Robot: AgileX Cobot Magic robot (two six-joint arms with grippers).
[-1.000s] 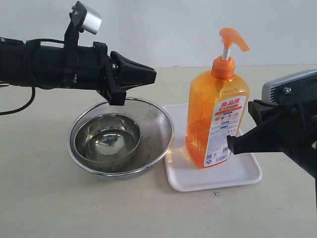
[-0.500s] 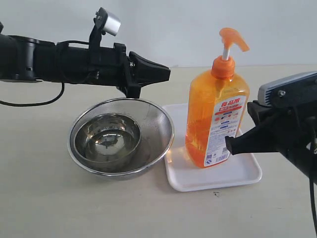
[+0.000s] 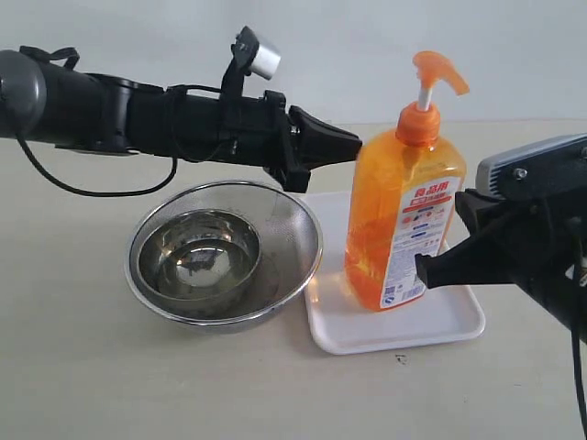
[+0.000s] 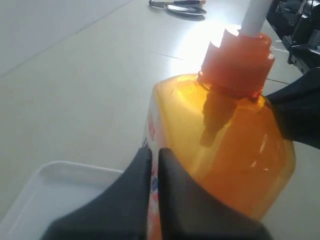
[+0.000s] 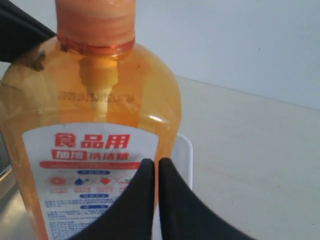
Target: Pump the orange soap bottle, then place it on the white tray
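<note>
the orange soap bottle stands on the white tray; left gripper at its shoulder, right gripper low beside it, both jaws pressed together. we advise pressing the pump head straight down.

orange soap bottle label, lower left of right wrist frame, is showing red "食品用" with "洗洁精" beneath; finer print is blurring out.
</note>
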